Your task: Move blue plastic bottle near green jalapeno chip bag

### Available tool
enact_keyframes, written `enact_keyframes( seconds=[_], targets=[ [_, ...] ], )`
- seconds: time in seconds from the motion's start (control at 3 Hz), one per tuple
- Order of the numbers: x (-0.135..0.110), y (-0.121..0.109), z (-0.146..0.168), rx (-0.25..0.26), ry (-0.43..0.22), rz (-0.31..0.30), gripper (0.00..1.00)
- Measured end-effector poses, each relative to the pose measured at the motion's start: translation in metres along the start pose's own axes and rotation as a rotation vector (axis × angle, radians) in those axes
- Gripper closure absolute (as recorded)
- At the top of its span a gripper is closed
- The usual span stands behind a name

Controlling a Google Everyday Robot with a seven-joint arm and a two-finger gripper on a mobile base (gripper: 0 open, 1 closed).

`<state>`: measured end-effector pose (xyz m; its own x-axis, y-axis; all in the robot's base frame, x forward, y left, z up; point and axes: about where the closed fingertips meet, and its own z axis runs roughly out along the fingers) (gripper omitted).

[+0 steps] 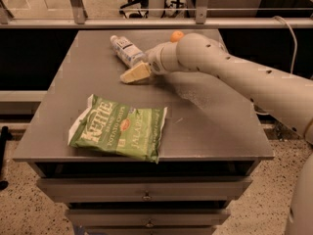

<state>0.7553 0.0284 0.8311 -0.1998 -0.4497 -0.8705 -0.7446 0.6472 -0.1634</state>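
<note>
The blue plastic bottle (126,50) lies on its side at the back of the grey table (215,126), white cap pointing to the far left. The green jalapeno chip bag (119,127) lies flat near the table's front left edge, well apart from the bottle. My gripper (135,74) hangs low over the table just in front of the bottle's near end, at the tip of the white arm (234,75) that reaches in from the right. It holds nothing that I can see.
A small orange fruit (176,35) sits at the back of the table, partly behind the arm. A metal railing (146,21) runs behind the table. Drawers (146,195) are below the front edge.
</note>
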Motion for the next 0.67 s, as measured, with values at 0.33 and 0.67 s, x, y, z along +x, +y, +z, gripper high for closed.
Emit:
enact_keyframes(
  seconds=[0.33,0.67],
  targets=[
    [-0.0019,-0.0004,-0.0012,0.0,0.0,0.0,0.61],
    [-0.002,-0.0004,-0.0012,0.0,0.0,0.0,0.85]
  ],
)
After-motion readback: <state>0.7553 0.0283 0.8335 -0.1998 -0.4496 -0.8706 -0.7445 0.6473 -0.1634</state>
